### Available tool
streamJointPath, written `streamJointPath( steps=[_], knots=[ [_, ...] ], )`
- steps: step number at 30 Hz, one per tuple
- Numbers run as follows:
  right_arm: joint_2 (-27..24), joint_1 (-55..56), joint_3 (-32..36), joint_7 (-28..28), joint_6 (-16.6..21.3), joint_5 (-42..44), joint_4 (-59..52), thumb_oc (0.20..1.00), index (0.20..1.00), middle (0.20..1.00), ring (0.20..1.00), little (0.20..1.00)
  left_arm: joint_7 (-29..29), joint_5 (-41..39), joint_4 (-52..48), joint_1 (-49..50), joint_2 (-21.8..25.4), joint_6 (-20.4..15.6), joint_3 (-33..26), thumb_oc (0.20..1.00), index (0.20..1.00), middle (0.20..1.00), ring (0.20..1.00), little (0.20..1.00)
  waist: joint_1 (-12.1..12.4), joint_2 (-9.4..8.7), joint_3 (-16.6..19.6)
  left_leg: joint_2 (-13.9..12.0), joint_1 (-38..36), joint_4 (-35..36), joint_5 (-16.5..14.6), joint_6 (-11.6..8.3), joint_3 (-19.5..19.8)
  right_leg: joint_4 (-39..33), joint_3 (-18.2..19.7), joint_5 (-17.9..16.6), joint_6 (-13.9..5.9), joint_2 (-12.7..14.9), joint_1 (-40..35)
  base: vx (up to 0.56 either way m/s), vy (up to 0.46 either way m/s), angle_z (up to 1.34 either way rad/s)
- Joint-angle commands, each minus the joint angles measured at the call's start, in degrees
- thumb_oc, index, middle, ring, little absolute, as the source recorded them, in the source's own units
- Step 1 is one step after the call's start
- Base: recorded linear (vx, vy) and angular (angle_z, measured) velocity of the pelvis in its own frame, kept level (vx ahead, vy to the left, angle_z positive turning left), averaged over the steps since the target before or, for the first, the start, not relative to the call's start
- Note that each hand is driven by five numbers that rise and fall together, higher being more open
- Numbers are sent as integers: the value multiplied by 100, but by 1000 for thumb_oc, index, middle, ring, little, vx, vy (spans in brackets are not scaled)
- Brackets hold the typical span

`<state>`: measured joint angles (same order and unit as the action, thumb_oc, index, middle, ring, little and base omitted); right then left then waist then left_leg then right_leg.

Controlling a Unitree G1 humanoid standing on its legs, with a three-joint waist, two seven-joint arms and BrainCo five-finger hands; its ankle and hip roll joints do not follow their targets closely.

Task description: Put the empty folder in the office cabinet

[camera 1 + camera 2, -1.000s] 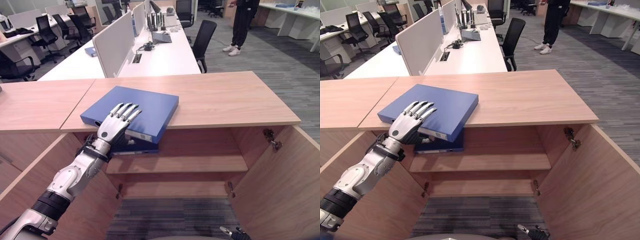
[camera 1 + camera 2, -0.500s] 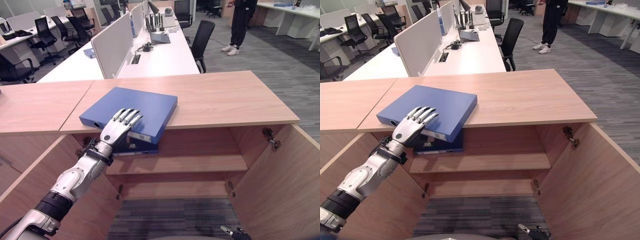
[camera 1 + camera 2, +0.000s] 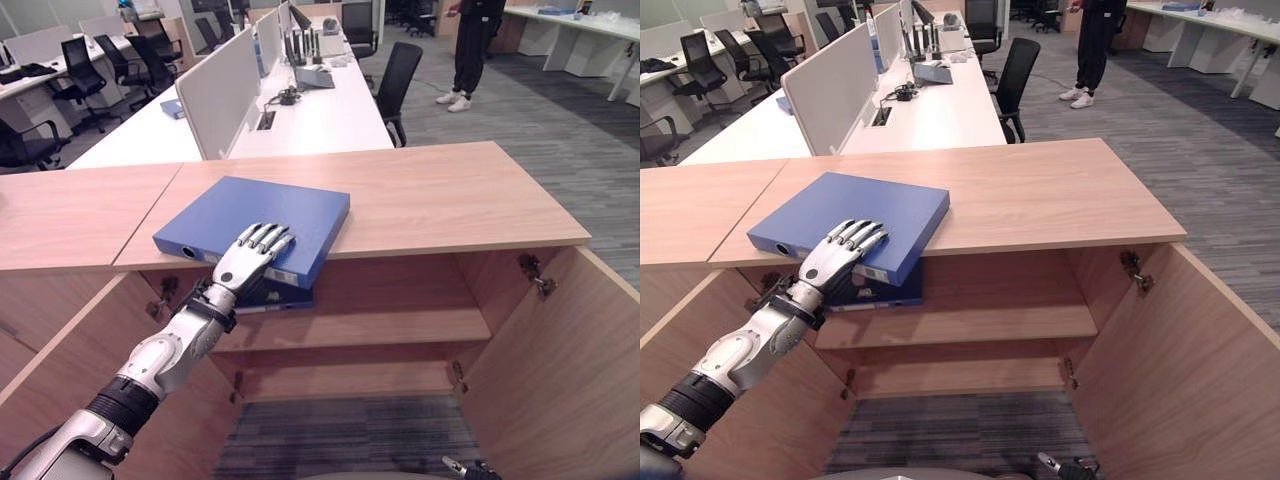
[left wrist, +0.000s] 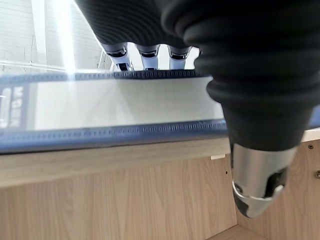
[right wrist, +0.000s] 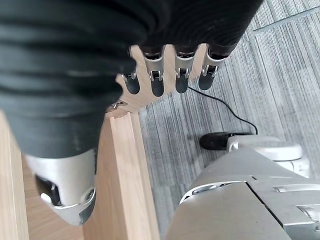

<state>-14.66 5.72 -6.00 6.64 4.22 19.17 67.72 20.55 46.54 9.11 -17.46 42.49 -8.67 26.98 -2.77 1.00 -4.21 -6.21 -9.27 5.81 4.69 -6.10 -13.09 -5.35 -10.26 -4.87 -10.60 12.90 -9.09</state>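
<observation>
Unmoved on the pale wooden cabinet top [image 3: 450,200] over the last second, the flat blue lever-arch folder [image 3: 255,220] is seen with its near corner hanging past that edge. It is pinned beneath the left hand [image 3: 250,262], whose straight fingers [image 4: 142,59] lie flat across the cover while the thumb [image 4: 257,180] hangs loose below the spine; nothing is clasped. With no grip underneath, the folder could tip off the lip and drop once more of it overhangs, or it could slide askew under the palm. Just below the hand, a second blue folder [image 3: 275,297] is already lying on the upper shelf [image 3: 400,325], so space there is narrowed on that side. To the hand's right the shelf is seen bare, and both doors are swung wide. The right hand [image 5: 167,72] is held low, fingers relaxed, over grey carpet [image 5: 210,125].
</observation>
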Motion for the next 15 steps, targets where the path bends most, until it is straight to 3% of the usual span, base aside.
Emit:
streamJointPath(
  steps=[1, 15],
  knots=[
    [67, -538, 83, 8, 32, 217, 230, 1000, 1000, 1000, 1000, 1000, 130, 47, 347, -1215, -25, 94, -16, 1000, 1000, 1000, 1000, 1000, 17, -41, -355, 119, -410, -81, -941, -1, 205, 375, -59, 562, -155, -29, 104, 0, 0, 0],
    [57, -589, 208, 41, 49, 459, 238, 1000, 1000, 1000, 1000, 1000, 77, 82, 592, -1305, -101, 149, 160, 1000, 1000, 1000, 1000, 1000, -14, -45, -335, 102, -440, -81, -945, 1, 196, 416, -22, 593, -146, -45, 109, 0, 0, 0]
  ],
)
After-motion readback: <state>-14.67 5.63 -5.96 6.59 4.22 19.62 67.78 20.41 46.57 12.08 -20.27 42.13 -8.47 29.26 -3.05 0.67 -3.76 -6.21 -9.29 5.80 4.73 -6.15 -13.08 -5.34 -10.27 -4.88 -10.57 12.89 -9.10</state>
